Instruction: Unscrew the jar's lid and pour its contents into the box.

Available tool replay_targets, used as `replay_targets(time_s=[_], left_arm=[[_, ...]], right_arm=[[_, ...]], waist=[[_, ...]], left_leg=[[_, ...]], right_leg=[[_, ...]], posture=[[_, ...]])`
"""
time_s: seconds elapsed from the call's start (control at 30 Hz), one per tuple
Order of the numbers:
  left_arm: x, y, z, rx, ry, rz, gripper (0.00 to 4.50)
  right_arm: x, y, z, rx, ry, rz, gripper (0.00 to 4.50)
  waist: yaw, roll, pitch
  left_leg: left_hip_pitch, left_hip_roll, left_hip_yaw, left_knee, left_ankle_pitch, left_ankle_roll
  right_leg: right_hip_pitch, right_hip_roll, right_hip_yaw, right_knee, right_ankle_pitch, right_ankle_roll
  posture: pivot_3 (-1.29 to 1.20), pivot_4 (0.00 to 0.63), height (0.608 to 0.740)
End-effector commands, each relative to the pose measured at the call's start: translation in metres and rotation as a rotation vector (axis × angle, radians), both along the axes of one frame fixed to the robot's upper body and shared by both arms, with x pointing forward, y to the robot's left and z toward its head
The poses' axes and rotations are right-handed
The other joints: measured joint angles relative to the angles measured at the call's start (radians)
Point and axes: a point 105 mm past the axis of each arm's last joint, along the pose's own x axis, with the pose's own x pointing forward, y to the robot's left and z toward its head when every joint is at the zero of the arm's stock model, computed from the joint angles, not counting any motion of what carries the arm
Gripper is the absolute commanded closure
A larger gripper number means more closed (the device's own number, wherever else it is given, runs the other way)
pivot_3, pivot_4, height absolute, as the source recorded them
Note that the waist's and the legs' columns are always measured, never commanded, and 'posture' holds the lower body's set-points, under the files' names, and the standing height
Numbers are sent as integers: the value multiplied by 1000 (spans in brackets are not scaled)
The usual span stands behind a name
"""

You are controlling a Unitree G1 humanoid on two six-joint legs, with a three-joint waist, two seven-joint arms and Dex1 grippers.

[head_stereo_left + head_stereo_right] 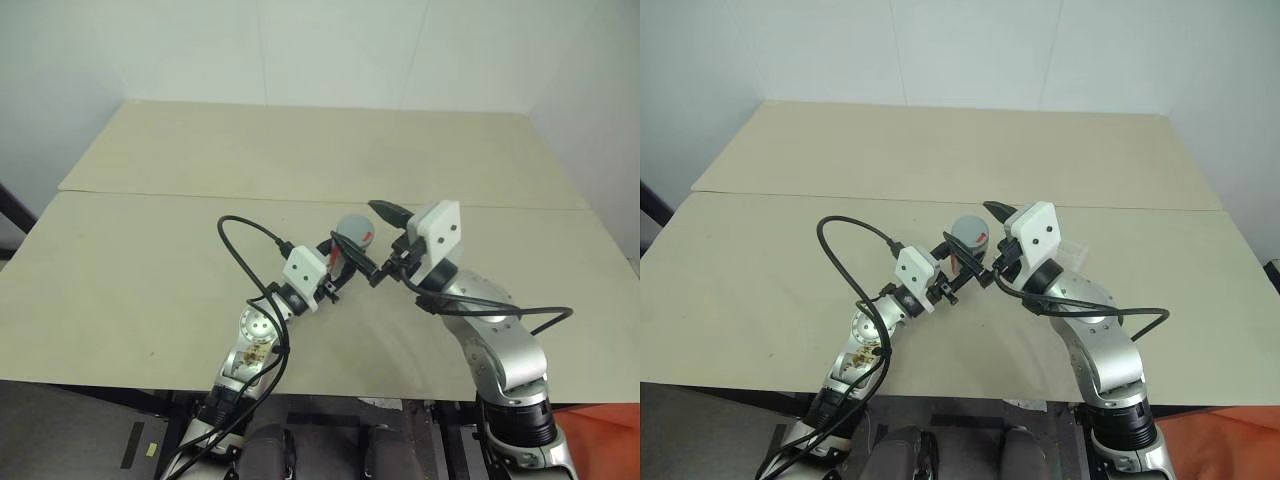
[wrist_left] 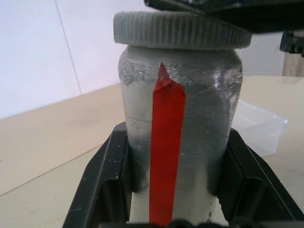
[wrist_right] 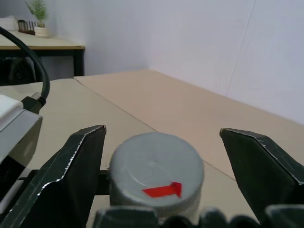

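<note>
Silver-grey and striped with red, the jar [image 2: 178,137] stood upright above the middle of the tan table [image 1: 150,250], pinched between the two black fingers [image 2: 102,185] of the left gripper [image 1: 343,262], which pressed in on its sides. Its lid [image 3: 156,172] was on, ridged round the rim, with a small red arrow on top. From the jar's three o'clock the right gripper [image 1: 381,245] reached over, its fingers [image 3: 71,171] spread wide on either side of the lid and apart from it. Clear plastic, the box [image 2: 259,126] lay on the table to the right of the jar, at about three o'clock from it and partly hidden behind the right arm. A black cable [image 1: 250,250] looped up from the left wrist.
</note>
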Motion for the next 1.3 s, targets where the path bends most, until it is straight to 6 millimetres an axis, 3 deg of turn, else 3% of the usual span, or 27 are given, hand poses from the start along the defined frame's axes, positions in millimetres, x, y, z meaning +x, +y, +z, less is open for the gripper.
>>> replay_targets(time_s=[0.03, 0.53, 0.63, 0.73, 0.97, 1.1, 1.3], left_arm=[[-2, -2, 15, -30, -54, -5, 2574], [-1, 0, 15, -32, -54, 4, 2574], [-1, 0, 15, -34, -54, 4, 2574], [-1, -1, 15, -35, -53, 3, 2574], [-2, 0, 14, -28, -48, 0, 2574], [-4, 0, 13, -29, -38, -19, 2574], [-20, -7, 13, -33, -26, -141, 2574]], right_arm=[[-7, 5, 14, 18, -67, 36, 24], [2, 2, 8, 34, -23, -13, 24], [3, 3, 6, 30, -16, -18, 630], [4, 2, 5, 36, -13, -24, 1664], [6, 0, 4, 21, -13, -34, 1720], [1, -1, 2, -7, -13, 42, 1720], [-13, -2, 7, -85, 7, 358, 1720]], waist=[[0, 0, 0], [0, 0, 0], [0, 0, 0], [0, 0, 0], [0, 0, 0], [0, 0, 0], [-1, 0, 0]], left_leg=[[0, 0, 0, 0, 0, 0], [0, 0, 0, 0, 0, 0], [0, 0, 0, 0, 0, 0], [0, 0, 0, 0, 0, 0], [0, 0, 0, 0, 0, 0], [0, 0, 0, 0, 0, 0], [0, 0, 0, 0, -1, 2]], right_leg=[[0, 0, 0, 0, 0, 0], [0, 0, 0, 0, 0, 0], [0, 0, 0, 0, 0, 0], [0, 0, 0, 0, 0, 0], [0, 0, 0, 0, 0, 0], [0, 0, 0, 0, 0, 0], [0, 0, 0, 0, 0, 0]], posture=[[0, 150, 740], [0, 150, 740], [0, 150, 740], [0, 150, 740], [0, 150, 740], [0, 150, 740], [0, 150, 740]])
